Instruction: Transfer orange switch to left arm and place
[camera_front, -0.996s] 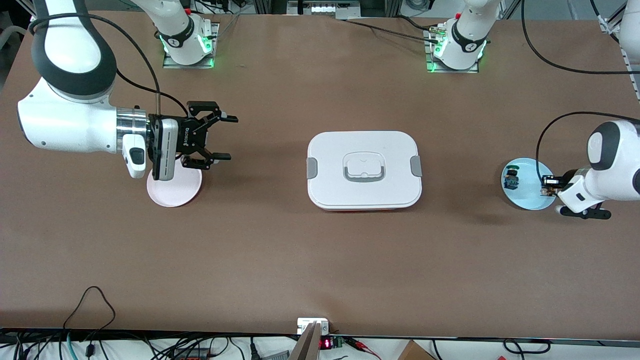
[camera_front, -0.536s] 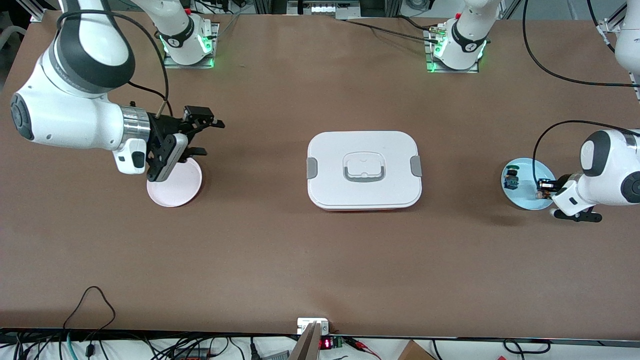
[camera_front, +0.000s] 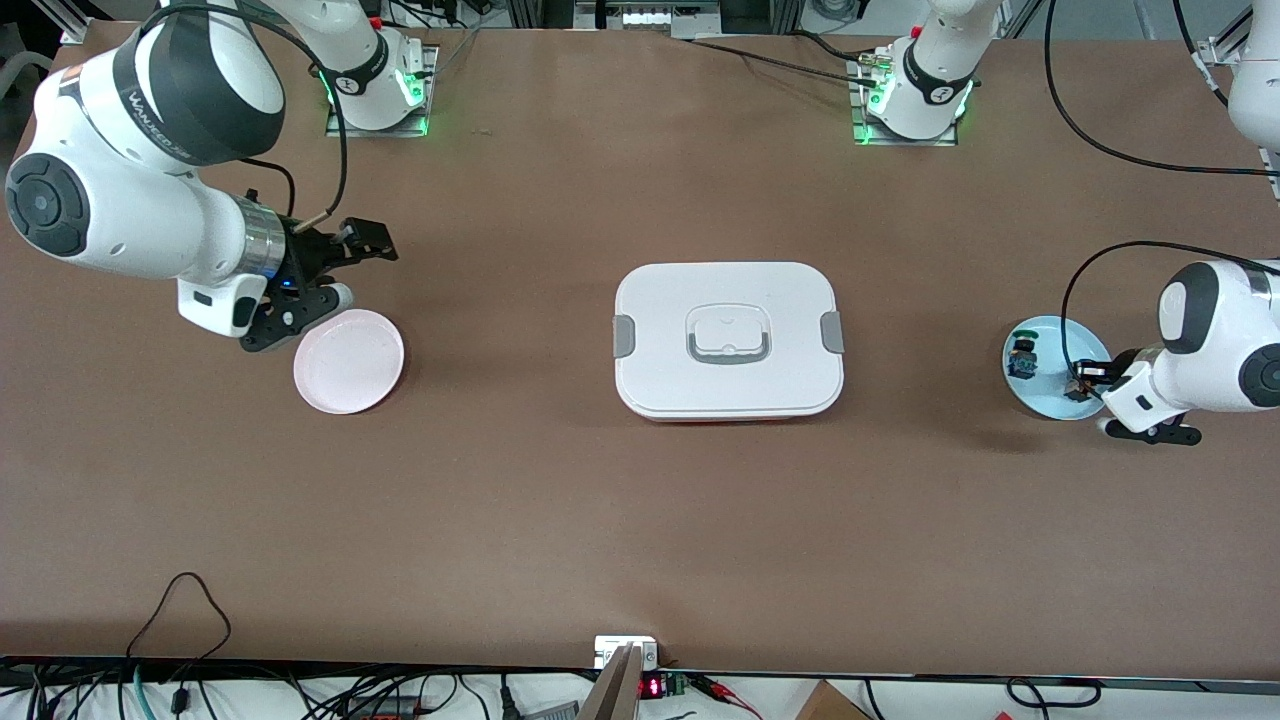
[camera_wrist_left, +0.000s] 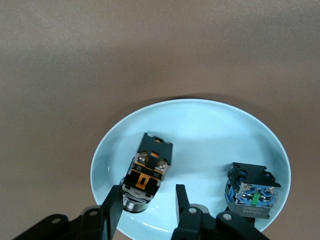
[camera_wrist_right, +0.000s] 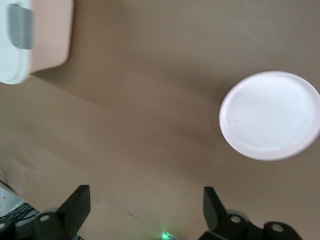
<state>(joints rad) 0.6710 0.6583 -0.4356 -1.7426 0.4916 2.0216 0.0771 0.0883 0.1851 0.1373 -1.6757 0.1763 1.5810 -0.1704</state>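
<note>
The orange switch (camera_wrist_left: 147, 172) lies on its side on the pale blue plate (camera_wrist_left: 200, 130), black body and metal base toward the wrist camera. My left gripper (camera_wrist_left: 147, 192) is low over that plate (camera_front: 1050, 402) at the left arm's end, open and straddling the switch. One finger touches the switch and the other stands clear of it. In the front view the left gripper (camera_front: 1080, 385) hides most of the switch. The white box (camera_front: 728, 340) sits mid-table. My right gripper (camera_front: 362, 268) hangs open and empty over bare table beside the pink plate (camera_front: 350, 365).
A green-capped switch with a blue body (camera_wrist_left: 251, 196) stands on the same blue plate (camera_front: 1022, 358), toward the box. The pink plate (camera_wrist_right: 270, 115) holds nothing. The box's corner and grey clasp (camera_wrist_right: 15, 40) show in the right wrist view. Cables trail along the table's front edge.
The right arm has swung back from over the pink plate toward its own end of the table, its gripper turning downward. The left gripper has shifted slightly over the blue plate.
</note>
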